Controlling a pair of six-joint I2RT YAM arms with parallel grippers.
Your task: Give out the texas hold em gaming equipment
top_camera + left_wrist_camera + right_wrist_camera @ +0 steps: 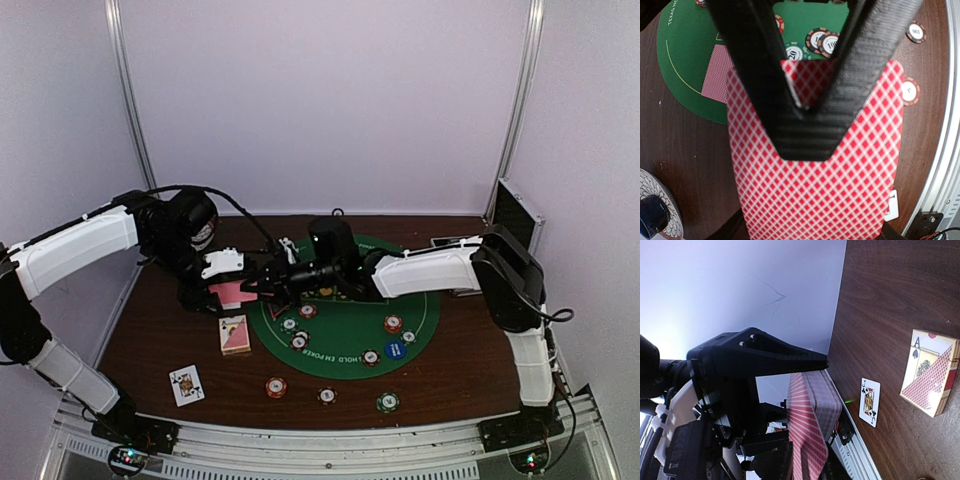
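**Left gripper (pixel 243 288) clamped on the deck of cards (pixel 230 296), right one is anyone's guess**

Top view: the left arm holds the deck up off the wooden table (pixel 150 340), just beside the left edge of the green mat (pixel 345 375). The right gripper (pixel 282 278) sits right next to the deck, but it's too dark there to tell if it's open or touching. Striped chips (pixel 300 340) and a blue disc (pixel 394 350) lie on the mat, and three more chips sit in front of it. A card box (pixel 235 334) and a face-up jack (pixel 186 384) are off to the left.

Left wrist: the right gripper's fingers (pixel 860 75) are over the red-checked back, with a face-down card (pixel 717 72) on the mat below.

Right wrist: the deck shows edge-on in the left gripper, with the jack and box on the table beyond. Its own fingers are hard to pick out.
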